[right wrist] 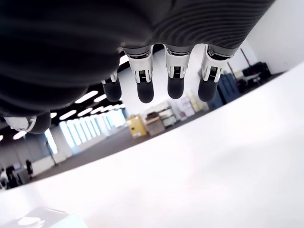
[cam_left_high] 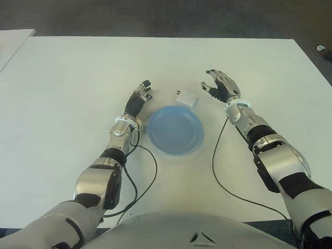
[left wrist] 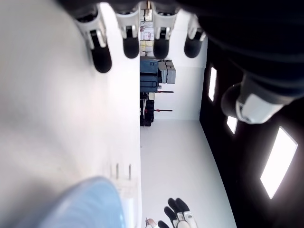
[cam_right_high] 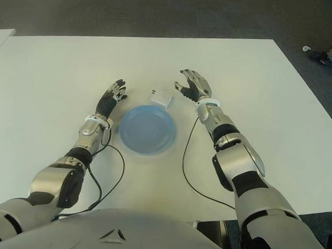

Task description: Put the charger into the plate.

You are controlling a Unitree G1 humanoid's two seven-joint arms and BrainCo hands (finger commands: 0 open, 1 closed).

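A small white charger (cam_left_high: 186, 99) lies on the white table (cam_left_high: 62, 98), just behind the far rim of a round blue plate (cam_left_high: 175, 129). Its two prongs show in the left wrist view, on the charger (left wrist: 124, 187) beside the plate (left wrist: 80, 204). My right hand (cam_left_high: 218, 84) hovers to the right of the charger, a few centimetres away, fingers spread and holding nothing. My left hand (cam_left_high: 140, 94) shows to the left of the plate, fingers extended and relaxed, palm empty. The right wrist view shows the right fingertips (right wrist: 174, 88) over bare table.
Black cables (cam_left_high: 219, 176) run from both wrists across the table toward my body. A second white table edge (cam_left_high: 7, 46) shows at the far left. Dark carpet lies beyond the table, with a small object (cam_left_high: 330, 53) on the floor at the far right.
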